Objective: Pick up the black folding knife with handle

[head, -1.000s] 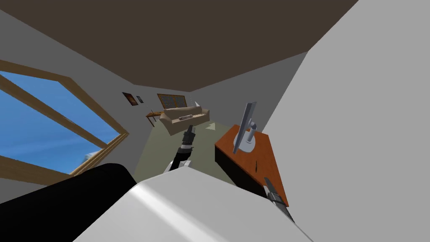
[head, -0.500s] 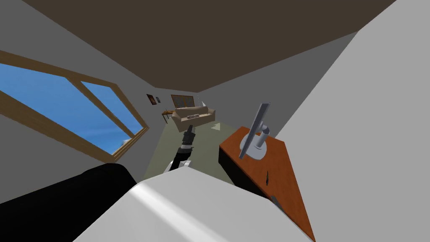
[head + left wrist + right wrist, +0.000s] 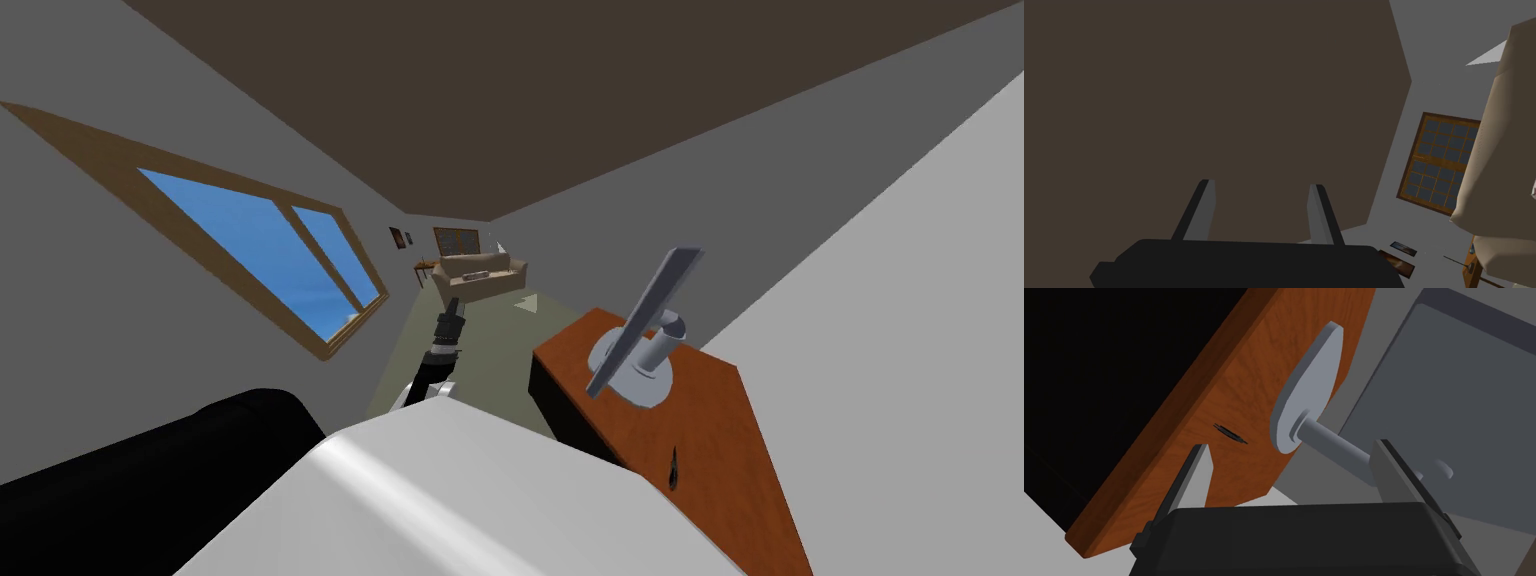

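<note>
You have the folding knife (image 3: 676, 467) lying flat on the reddish-brown wooden desk (image 3: 745, 410) at the right of the head view. It sits on the near side of the monitor (image 3: 648, 315), apart from the monitor's round grey stand base (image 3: 630, 385), and close to the desk's left edge (there it reads as a small dark sliver).

The right wrist view adds how the hand relates to it. The right gripper (image 3: 1291, 447) has its jaws apart with nothing between them, and it is held off the desk (image 3: 1249, 378), looking along the top. From there the knife (image 3: 1230, 433) shows thin and edge-on, just past one fingertip. It lies between the desk's edge and the stand base (image 3: 1304, 393), touching neither. The monitor's grey back (image 3: 1454, 378) rises beyond the base.

In the head view the left gripper (image 3: 452, 303) is stretched out ahead at the middle, well left of the desk, over the greenish floor and pointing toward the far beige sofa (image 3: 478, 270). Its own wrist view shows the left gripper (image 3: 1261, 184) with jaws apart and empty.
</note>
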